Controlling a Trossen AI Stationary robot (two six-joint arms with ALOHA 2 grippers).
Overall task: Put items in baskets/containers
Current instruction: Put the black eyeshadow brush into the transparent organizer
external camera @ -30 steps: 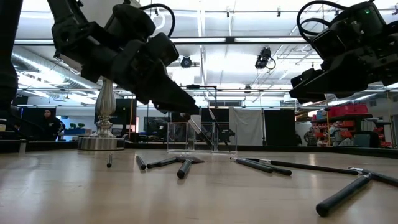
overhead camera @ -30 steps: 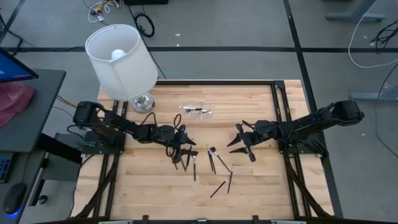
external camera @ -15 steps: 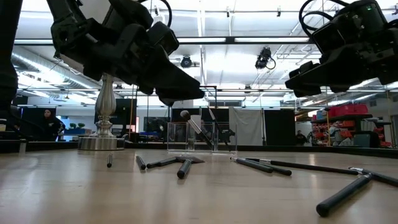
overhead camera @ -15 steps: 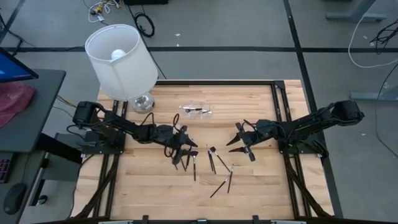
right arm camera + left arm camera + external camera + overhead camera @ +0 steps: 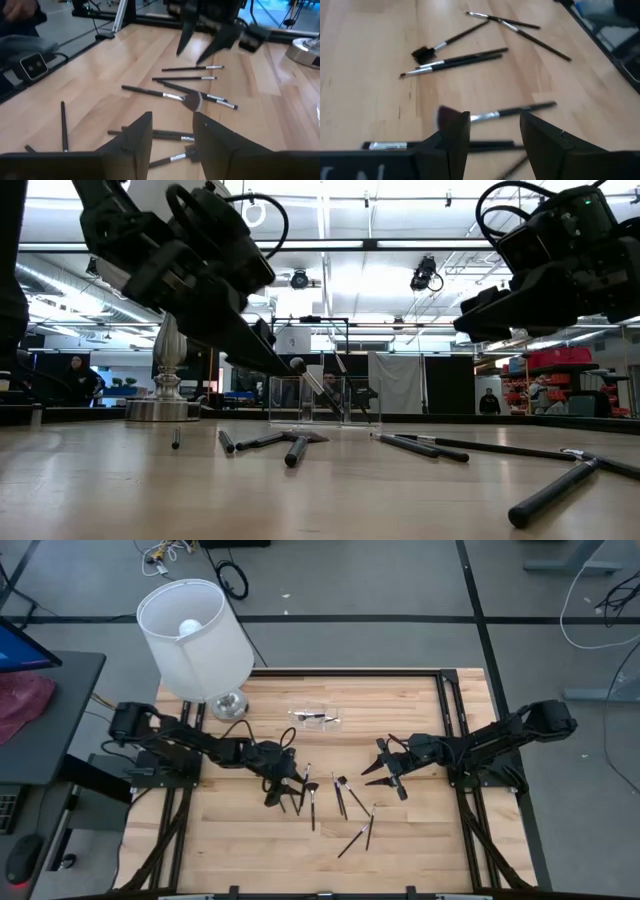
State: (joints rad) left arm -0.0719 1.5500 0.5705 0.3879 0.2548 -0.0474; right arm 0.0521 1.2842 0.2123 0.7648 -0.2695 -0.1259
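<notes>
Several thin dark makeup brushes (image 5: 340, 796) lie loose on the wooden table between my two grippers, more near the front (image 5: 357, 833). The clear container (image 5: 318, 719) stands behind them with a few brushes in it; one leans against its wall (image 5: 310, 380). My left gripper (image 5: 283, 802) hovers open, slanting down over the leftmost brushes; a brush (image 5: 512, 111) lies on the table beyond its fingers. My right gripper (image 5: 380, 780) hangs open above the table, right of the brushes, pointing toward them (image 5: 180, 95).
A white-shaded lamp (image 5: 195, 635) stands on its metal foot (image 5: 160, 408) at the table's far left corner. Dark rails run along the table's left and right sides. Bare wood lies in front of the brushes and along the far right.
My left gripper has tipped over the leftmost brushes, its fingers rising and then slanting back down, and has shifted slightly toward the table's left edge. The brushes have not moved.
</notes>
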